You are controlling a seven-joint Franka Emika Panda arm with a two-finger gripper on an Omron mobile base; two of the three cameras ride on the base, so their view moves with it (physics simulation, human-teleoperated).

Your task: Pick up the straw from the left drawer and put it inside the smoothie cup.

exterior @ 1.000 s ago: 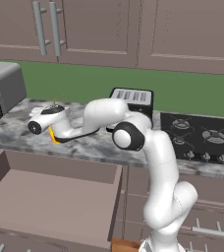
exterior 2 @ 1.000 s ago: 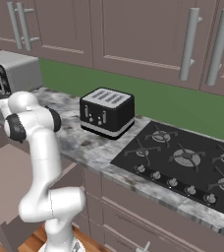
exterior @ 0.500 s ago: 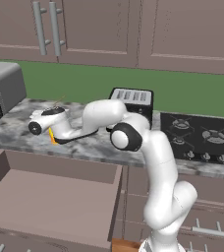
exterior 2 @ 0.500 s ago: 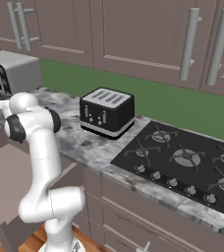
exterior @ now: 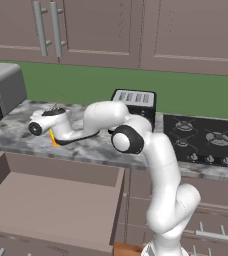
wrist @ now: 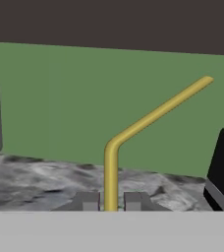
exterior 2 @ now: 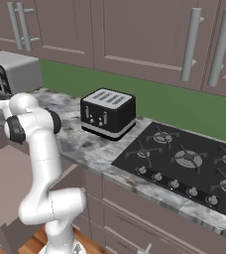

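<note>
In the hand view my gripper (wrist: 112, 201) is shut on the straw (wrist: 133, 130), a thin tan-orange stick. It rises from between the fingertips (wrist: 88, 201) and bends up to the right, in front of the green wall. In the left base view the gripper (exterior: 53, 113) hovers over the marble counter, and the straw (exterior: 59, 103) shows as a faint line above it. Just below the hand a yellow sliver of the smoothie cup (exterior: 52, 138) stands on the counter, mostly hidden by the hand. The left drawer (exterior: 61, 200) is pulled open below the counter edge, its flat bottom bare.
A black toaster (exterior: 134, 102) stands on the counter behind the arm, close to the right of the hand. A grey toaster oven (exterior: 3, 90) sits at the far left. The black stove (exterior 2: 184, 163) lies to the right. Upper cabinets hang above.
</note>
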